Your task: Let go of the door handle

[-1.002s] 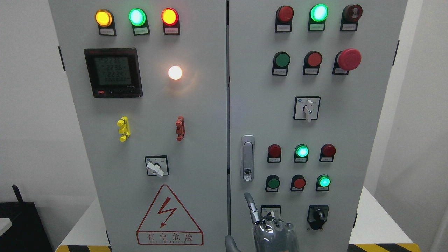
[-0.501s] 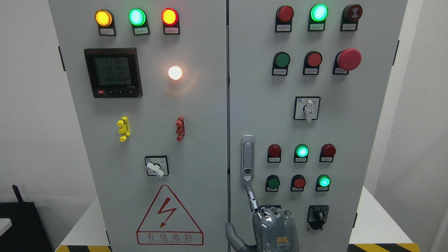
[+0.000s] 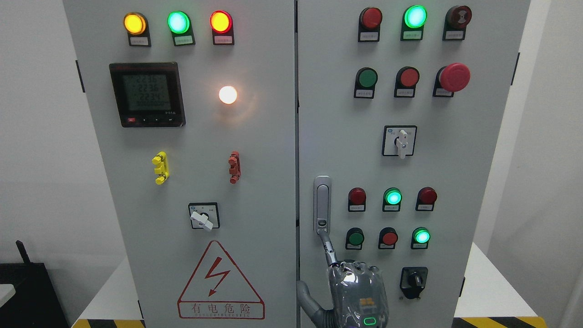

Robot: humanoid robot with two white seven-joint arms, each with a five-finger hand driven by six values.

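The silver door handle stands upright on the right door of the grey cabinet, close to the seam between the doors. My right hand rises from the bottom edge just below it. Its index finger is stretched upward and the tip touches the handle's lower end by the round lock. The other fingers are curled and the thumb sticks out to the left. The hand holds nothing. My left arm does not show.
Lit and unlit push buttons, a red mushroom button and rotary switches cover the right door. The left door carries a meter, lamps and a warning triangle. A black rotary switch sits right of my hand.
My right hand has risen along the right door. Its index fingertip moved up from well below the handle to touch the handle's lower end.
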